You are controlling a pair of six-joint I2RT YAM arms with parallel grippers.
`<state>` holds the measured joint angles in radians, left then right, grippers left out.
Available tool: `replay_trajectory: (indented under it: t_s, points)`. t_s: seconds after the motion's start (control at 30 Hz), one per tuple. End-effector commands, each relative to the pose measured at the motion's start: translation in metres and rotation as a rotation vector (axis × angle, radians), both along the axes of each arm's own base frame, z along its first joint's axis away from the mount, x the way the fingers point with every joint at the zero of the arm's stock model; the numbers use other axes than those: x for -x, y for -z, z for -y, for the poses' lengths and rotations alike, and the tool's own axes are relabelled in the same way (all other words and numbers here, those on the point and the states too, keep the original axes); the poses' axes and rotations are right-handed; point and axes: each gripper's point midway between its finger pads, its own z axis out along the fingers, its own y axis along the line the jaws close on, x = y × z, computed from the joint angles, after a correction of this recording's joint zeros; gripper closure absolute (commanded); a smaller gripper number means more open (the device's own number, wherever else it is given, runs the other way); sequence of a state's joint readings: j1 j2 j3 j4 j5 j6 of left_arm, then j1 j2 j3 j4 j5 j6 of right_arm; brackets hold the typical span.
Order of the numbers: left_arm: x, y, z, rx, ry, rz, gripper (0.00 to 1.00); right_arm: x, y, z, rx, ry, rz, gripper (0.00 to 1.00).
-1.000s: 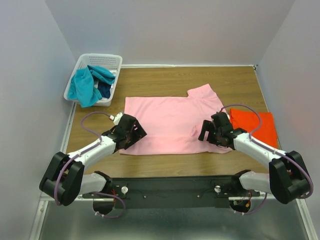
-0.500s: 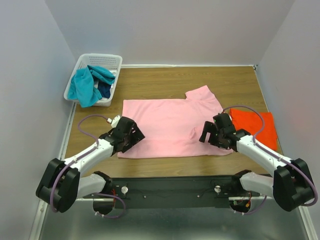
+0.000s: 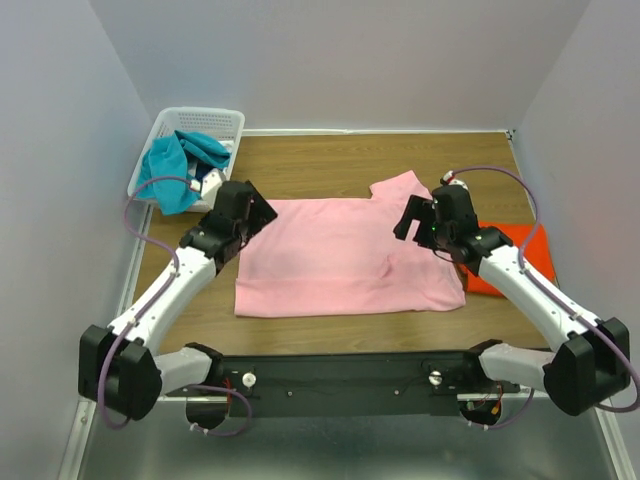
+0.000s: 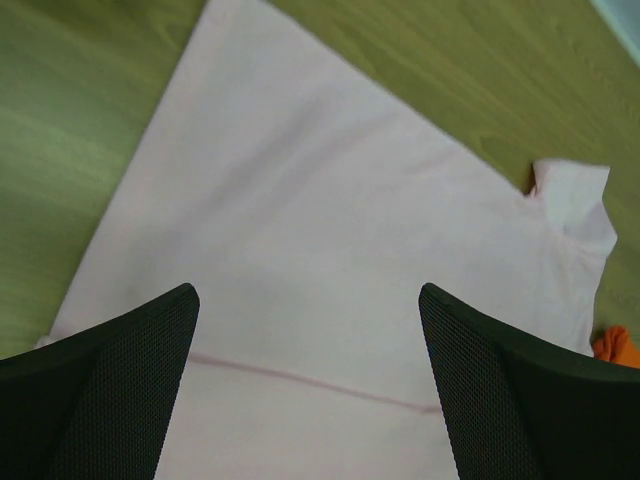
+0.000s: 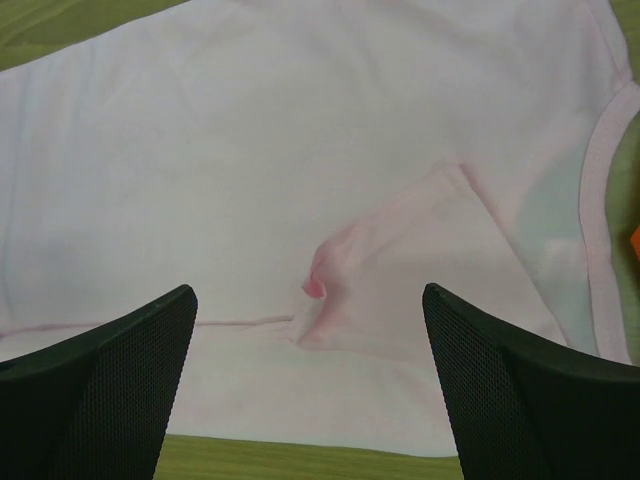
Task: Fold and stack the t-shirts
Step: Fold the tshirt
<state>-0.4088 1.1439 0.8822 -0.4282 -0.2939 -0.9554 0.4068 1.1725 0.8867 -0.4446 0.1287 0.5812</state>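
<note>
1 pink t-shirt (image 3: 340, 255) flat, 1 orange t-shirt (image 3: 522, 252) at rt, 1 basket (image 3: 216, 119), left gripper (image 3: 256, 208), right gripper (image 3: 409, 219), both jaws spread, empty

The top view is brightly and evenly lit by diffuse light from above. Only soft, faint shadows are cast beside the arms onto the bench (image 3: 330, 160) and the pink t-shirt (image 3: 340, 260), and edges are rendered sharply. In both wrist views the wood is given a greenish cast and the pink cloth is washed out almost to white. The left pincer (image 4: 308, 300) and the right pincer (image 5: 310, 300) are shown dark and slightly soft at the lower edge. Mild blur is spread over the left wrist view.
</note>
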Motion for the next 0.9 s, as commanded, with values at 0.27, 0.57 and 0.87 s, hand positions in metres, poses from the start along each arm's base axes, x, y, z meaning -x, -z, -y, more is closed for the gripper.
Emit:
replay_trajectory:
  t_s: [0.27,0.57,0.87]
  points:
    - [-0.118,0.016,-0.045,-0.22,-0.055,-0.069,0.02,-0.021,0.018,0.007,0.127,0.013,-0.047,0.0]
    - [-0.157,0.078,-0.056,-0.243,-0.054,-0.207,0.02,-0.026,0.029,0.008,0.162,0.006,-0.07,0.0]
    - [-0.174,0.112,-0.052,-0.24,-0.035,-0.255,0.15,-0.025,0.038,0.006,0.162,-0.005,-0.091,0.0]
